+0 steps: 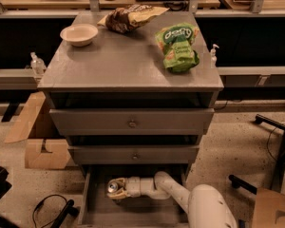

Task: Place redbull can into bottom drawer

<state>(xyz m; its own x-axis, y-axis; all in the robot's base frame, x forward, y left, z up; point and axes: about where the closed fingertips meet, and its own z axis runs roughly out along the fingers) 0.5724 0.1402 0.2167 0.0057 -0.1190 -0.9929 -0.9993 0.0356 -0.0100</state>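
Silver-topped and slim, the redbull can (113,186) sits low in the frame, just left of centre, held in the claw (118,191) inside the pulled-out bottom drawer (128,213). The claw's fingers look closed around the can's body, with the shiny top facing up toward the camera. The white arm (167,187) reaches in from the lower right and passes under the front of the middle drawer (135,154). That drawer and the top drawer (132,121) are both shut. On the grey table (118,65) above, a pale bowl (79,33) sits at upper left, a brown bag (130,17) at upper centre and a green bag (178,47) to the right, all well apart from the work. The step in hand appears to be the placing itself, since the can is already within the drawer's walls, toward its back left. Whether its base touches the drawer floor cannot be told. The next move likely calls for settling the can upright on the floor, spreading the fingers without tipping the tall, narrow can, and then pulling the arm back out beneath the middle drawer without knocking it.
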